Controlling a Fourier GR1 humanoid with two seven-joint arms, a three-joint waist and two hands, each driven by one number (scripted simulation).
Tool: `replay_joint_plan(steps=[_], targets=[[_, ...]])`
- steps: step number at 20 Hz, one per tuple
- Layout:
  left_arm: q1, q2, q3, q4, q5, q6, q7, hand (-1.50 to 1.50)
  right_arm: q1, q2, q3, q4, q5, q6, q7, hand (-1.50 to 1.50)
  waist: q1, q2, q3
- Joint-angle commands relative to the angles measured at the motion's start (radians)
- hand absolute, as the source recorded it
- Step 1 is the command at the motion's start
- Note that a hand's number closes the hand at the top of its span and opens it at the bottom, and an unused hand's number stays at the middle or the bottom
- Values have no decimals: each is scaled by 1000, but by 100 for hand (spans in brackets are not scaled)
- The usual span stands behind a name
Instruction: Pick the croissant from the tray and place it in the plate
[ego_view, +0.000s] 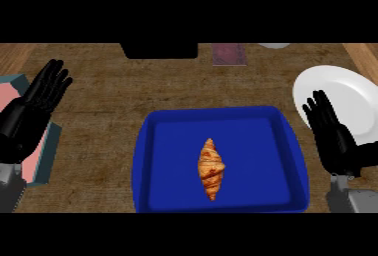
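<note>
Lying lengthwise in the middle of the blue tray, the croissant is untouched, as far as I can see. Right of the tray my right hand stands with straight fingers, holding nothing, partly over the white plate. Left of the tray my left hand is likewise flat and empty, above a teal-and-pink object on the wooden counter.

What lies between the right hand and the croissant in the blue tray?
In the head view, only the blue rectangular tray's floor and right wall separate the black right hand from the golden-brown croissant.
</note>
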Motion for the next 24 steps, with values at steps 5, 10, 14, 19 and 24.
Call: replay_joint_plan(steps=[5, 10, 14, 19, 24], targets=[[40, -41, -38, 111, -64, 64, 53, 0, -239, -84, 290, -16, 168, 207, 139, 150, 77, 30, -14], [54, -111, -49, 248, -84, 112, 53, 0, -268, -64, 341, -9, 496, -23, -29, -150, 12, 26, -10], [16, -174, -65, 264, -117, 131, 70, 0, -226, -85, 405, 70, 501, 133, -107, -150, 3, 19, -10], [43, -154, -40, 266, -109, 91, 48, 0, -265, -192, 479, 13, 612, 239, -36, -150, 1, 16, -10], [93, -203, -57, 263, -146, 116, 5, 0, -307, -180, 541, -84, 689, 326, 153, -150, 2, 14, -11]])
